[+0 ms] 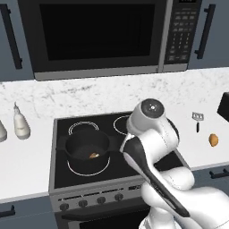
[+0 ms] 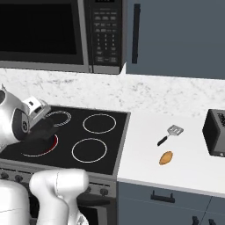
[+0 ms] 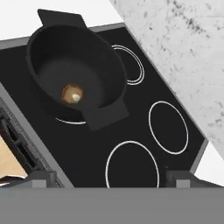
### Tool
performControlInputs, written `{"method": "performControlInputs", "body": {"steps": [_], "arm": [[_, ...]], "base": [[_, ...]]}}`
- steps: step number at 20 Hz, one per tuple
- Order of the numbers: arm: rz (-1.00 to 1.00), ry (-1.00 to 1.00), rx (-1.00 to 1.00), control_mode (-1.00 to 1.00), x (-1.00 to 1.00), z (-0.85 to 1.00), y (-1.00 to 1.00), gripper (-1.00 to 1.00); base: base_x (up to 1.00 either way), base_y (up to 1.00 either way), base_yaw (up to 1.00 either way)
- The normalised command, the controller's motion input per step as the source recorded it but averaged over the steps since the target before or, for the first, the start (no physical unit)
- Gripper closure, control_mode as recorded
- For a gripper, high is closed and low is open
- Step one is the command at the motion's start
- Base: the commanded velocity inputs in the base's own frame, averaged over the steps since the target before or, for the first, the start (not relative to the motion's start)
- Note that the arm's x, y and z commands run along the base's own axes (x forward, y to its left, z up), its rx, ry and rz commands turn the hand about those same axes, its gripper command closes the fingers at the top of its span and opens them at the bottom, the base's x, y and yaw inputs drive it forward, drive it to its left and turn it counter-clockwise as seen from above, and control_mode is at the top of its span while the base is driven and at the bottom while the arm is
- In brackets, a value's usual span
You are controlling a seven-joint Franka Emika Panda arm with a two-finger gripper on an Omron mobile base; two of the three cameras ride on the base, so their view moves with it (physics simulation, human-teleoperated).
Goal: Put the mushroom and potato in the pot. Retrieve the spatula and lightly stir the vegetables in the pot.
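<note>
The dark pot (image 1: 85, 142) stands on the front left burner, and the hand view looks down into its matte inside (image 3: 65, 48). The tiny tan-and-whitish mushroom (image 3: 72, 94) lies on the pot's bottom (image 1: 93, 155). On the white counter right of the stove the orange-tan potato (image 2: 165, 157) rests (image 1: 214, 140). Just behind it lies the spatula (image 2: 170, 133) with its black handle and silver head (image 1: 197, 120). My gripper (image 3: 109, 178) hovers over the cooktop, right of the pot, open and holding nothing. In the right base view the arm partly covers the pot (image 2: 43, 132).
A black toaster (image 2: 216, 132) sits at the counter's far right. A microwave (image 1: 98, 36) hangs above the stove (image 2: 99, 132). Two pale bottles (image 1: 21, 124) stand on the left counter. The marble backsplash (image 1: 89, 96) runs behind everything.
</note>
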Motion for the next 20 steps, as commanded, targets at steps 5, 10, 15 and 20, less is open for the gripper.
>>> {"method": "performControlInputs", "body": {"steps": [5,10,15,20], "arm": [[-0.01,0.0,0.01,-1.0,-0.53,0.0,-0.93,-1.0],[-0.12,0.02,0.02,-1.0,-0.13,0.0,-0.89,-1.0],[-0.48,0.14,0.01,-1.0,0.07,0.0,-0.57,-1.0],[-0.51,0.11,0.0,-1.0,0.18,-0.04,-0.88,-1.0]], "base": [[0.0,0.0,0.0],[0.0,0.0,0.0],[0.0,0.0,0.0],[0.0,0.0,0.0]]}}
